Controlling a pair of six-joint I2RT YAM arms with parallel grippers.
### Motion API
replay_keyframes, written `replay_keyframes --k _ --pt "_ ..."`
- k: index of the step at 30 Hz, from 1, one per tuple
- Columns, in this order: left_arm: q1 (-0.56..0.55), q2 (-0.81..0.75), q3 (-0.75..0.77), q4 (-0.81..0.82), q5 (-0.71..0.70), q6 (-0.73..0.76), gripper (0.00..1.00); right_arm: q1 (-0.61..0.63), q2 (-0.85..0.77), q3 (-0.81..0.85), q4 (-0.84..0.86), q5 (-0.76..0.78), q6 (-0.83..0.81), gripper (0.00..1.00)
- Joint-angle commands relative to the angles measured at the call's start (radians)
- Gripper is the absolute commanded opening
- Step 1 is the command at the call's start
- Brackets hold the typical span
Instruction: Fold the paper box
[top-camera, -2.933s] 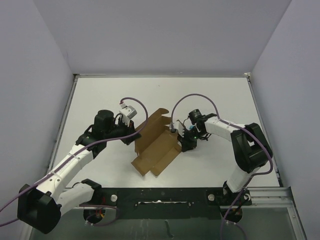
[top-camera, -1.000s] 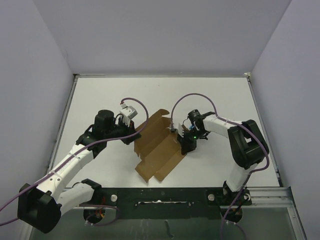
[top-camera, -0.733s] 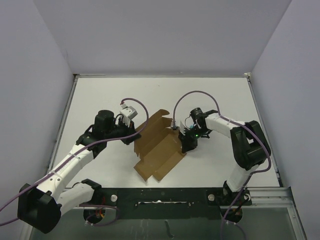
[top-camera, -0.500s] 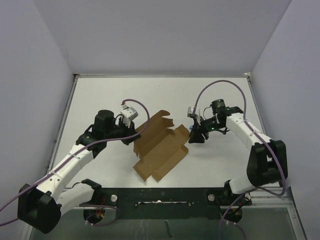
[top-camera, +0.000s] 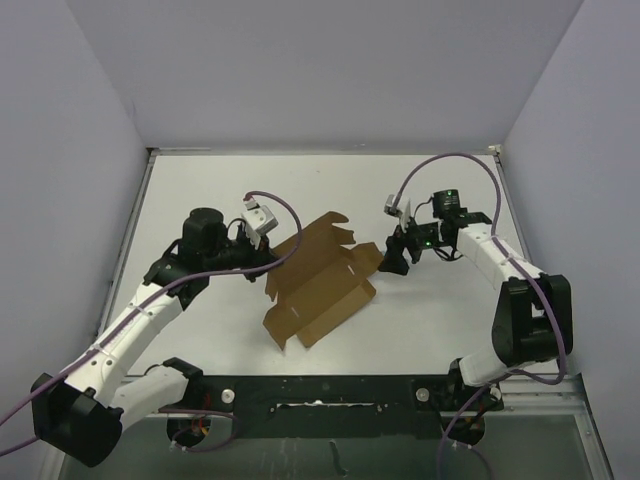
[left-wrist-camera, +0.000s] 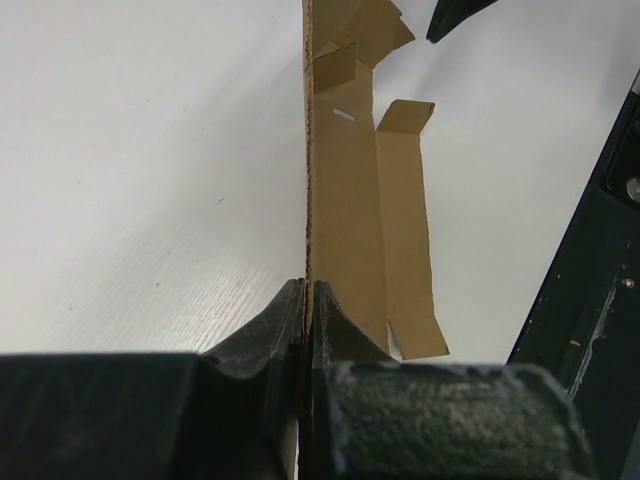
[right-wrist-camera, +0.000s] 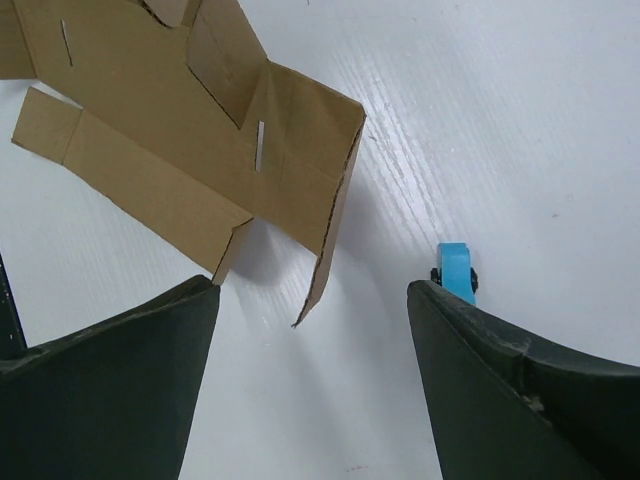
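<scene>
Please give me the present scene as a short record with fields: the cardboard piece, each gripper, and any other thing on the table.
item: flat brown cardboard die-cut paper box, flaps spread open, not yet folded into a box
left gripper: shut, pinching one edge of the paper box
right gripper: open, beside the box's right end, not touching it
other: small blue object on the white table, close to one right finger

Bright even light, soft shadows, sharp
</scene>
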Motion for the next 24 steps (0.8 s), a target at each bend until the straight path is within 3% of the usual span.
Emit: replay_keyframes --k 1,5,8,12,16,17,21,24 --pt "-0.005 -0.015 0.058 0.001 0.048 0.037 0.00 0.049 0.027 0.038 0.075 0.071 0.053 0.78" --pt "-0.005 -0.005 0.087 -0.017 0.060 0.056 0.00 0.054 0.095 0.084 0.112 0.134 0.094 0.75" --pt "-0.006 0.005 0.108 -0.035 0.067 0.077 0.00 0.065 0.137 0.110 0.107 0.105 0.095 0.66" --pt "-0.008 0.024 0.141 -0.072 0.069 0.108 0.00 0.084 0.149 0.123 0.101 0.095 0.090 0.41" --pt "-0.007 0.046 0.179 -0.120 0.056 0.156 0.00 0.055 0.124 0.116 0.103 0.026 0.094 0.07" --pt "-0.008 0.053 0.195 -0.135 0.046 0.172 0.00 0.045 0.110 0.104 0.111 0.003 0.099 0.02" --pt "-0.008 0.090 0.269 -0.194 0.015 0.235 0.00 0.038 0.039 0.021 0.222 -0.052 0.156 0.00" --pt "-0.014 0.126 0.327 -0.230 0.024 0.251 0.00 0.053 -0.013 -0.069 0.404 -0.038 0.232 0.00"
